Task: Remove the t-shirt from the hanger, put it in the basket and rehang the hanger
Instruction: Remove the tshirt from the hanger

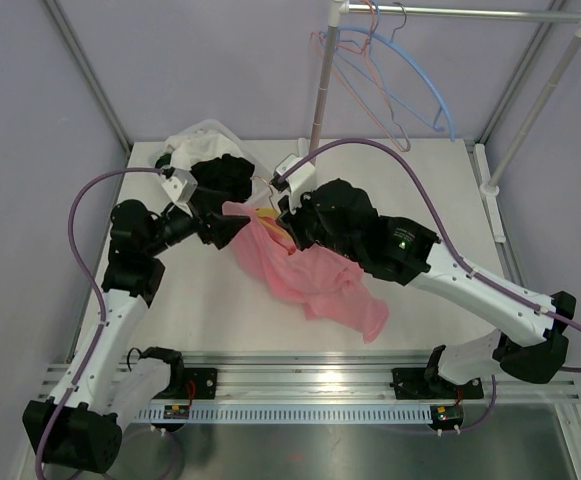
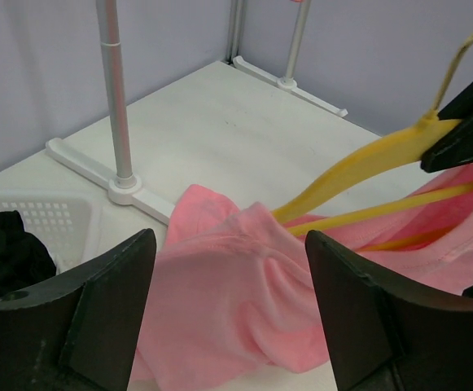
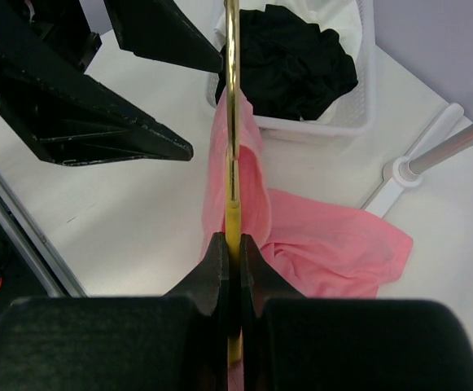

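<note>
The pink t-shirt [image 1: 315, 280] is draped off a yellow hanger [image 1: 268, 214] and trails onto the white table. My right gripper [image 3: 233, 244] is shut on the hanger [image 3: 233, 221] just below its metal hook, holding it over the table; the t-shirt [image 3: 326, 244] hangs and spreads beneath it. My left gripper [image 2: 229, 269] stands open and wide, with a fold of the t-shirt [image 2: 236, 301] lying between and beyond its fingers, not pinched. The hanger's yellow arms [image 2: 366, 175] poke out of the shirt's neck there. In the top view the left gripper [image 1: 228, 226] sits at the shirt's left edge.
A white basket [image 1: 198, 137] with black clothes [image 3: 293, 57] stands at the back left. A clothes rack [image 1: 322, 90] with blue and pink wire hangers [image 1: 420, 90] rises at the back right; one of its feet [image 2: 124, 189] rests on the table near the shirt.
</note>
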Robot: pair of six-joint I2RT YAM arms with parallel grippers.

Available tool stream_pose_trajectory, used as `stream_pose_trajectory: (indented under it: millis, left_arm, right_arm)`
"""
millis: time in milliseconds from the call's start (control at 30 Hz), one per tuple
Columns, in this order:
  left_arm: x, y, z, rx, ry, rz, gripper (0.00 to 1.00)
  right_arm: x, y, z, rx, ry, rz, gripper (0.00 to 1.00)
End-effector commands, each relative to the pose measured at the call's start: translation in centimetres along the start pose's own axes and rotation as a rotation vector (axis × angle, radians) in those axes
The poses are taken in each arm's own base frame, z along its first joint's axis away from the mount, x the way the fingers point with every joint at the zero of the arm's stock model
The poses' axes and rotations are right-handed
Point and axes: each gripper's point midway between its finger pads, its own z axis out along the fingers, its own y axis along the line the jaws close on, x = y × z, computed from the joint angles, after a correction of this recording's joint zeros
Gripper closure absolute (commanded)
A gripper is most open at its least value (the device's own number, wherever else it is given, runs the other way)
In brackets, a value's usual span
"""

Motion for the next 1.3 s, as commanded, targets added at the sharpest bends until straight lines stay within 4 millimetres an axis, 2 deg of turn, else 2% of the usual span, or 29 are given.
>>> stream_pose_trajectory:
  millis: [0,33,267,433,800,1033,1100,1200,1267]
  left_arm:
    - [-0.3,0.3,0.1,-0.042,-0.011,0.058,0.21]
    - [0.1,0.1,0.3,-0.034,0.002,0.051,0.21]
    - [1.6,2.1,1.4,-0.109,0.053,0.038,0.21]
    - [2.2,2.3,1.8,-0.115,0.076,0.043,0.22]
    - [1.1,1.1,0.9,-0.114,0.037,0.083,0.24]
    - [1.7,2.2,1.4,-0.160,0.061,0.074,0.27]
    - [1.9,2.5,1.5,-0.170,0.068,0.071,0.28]
    - [2.0,3.2,1.5,-0.207,0.074,0.069,0.43]
    - [1.8,3.5,1.6,-0.222,0.075,0.066,0.46]
  right_arm:
    - [-2.7,0.0,0.0,0.018,-0.088,0.031,1.00]
    - [-2.8,0.0,0.1,0.018,-0.088,0.031,1.00]
    - [-3.2,0.6,1.6,0.007,-0.089,0.039,1.00]
    - [-3.4,0.6,2.2,0.020,-0.094,0.042,1.00]
    - [-4.3,-0.4,2.2,0.083,-0.137,0.064,1.00]
    - [-4.2,0.1,2.4,0.054,-0.134,0.061,1.00]
    - [-4.3,0.1,2.5,0.051,-0.135,0.061,1.00]
    - [-4.3,0.5,2.6,0.031,-0.131,0.059,1.00]
    - [-4.1,1.0,2.9,0.011,-0.119,0.054,1.00]
